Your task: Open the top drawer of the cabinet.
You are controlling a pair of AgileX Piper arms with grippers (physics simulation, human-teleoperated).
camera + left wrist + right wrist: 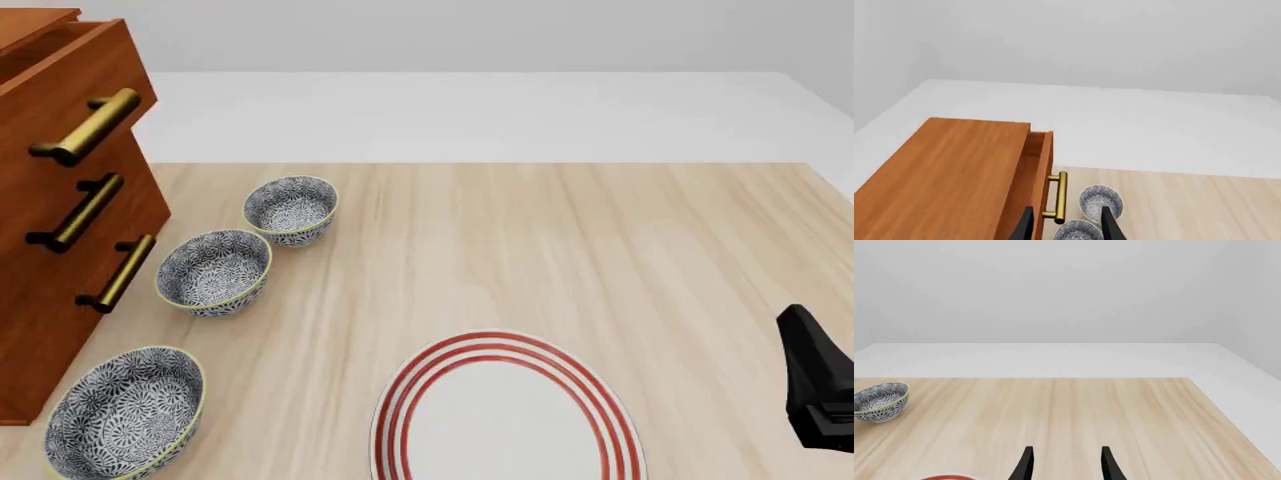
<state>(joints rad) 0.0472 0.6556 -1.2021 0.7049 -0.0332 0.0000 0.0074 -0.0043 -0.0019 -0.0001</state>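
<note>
The cabinet [947,175] is tall, reddish-brown wood, at the table's left edge [27,350]. Its top drawer [1044,150] stands a little way out of the cabinet front, also in the front view [67,70]. The drawer's brass bar handle [1059,197] shows in both views [87,128]. My left gripper [1067,227] is open above the cabinet, with the handle's near end between its fingers in the picture; contact cannot be told. It is out of the front view. My right gripper [1067,464] is open and empty over bare table.
Three patterned bowls [291,208] [214,270] [123,410] stand in a row beside the cabinet front. A red-ringed white plate [505,415] lies at the near middle. The right arm [817,385] is at the right edge. Two lower drawers have like handles [80,215].
</note>
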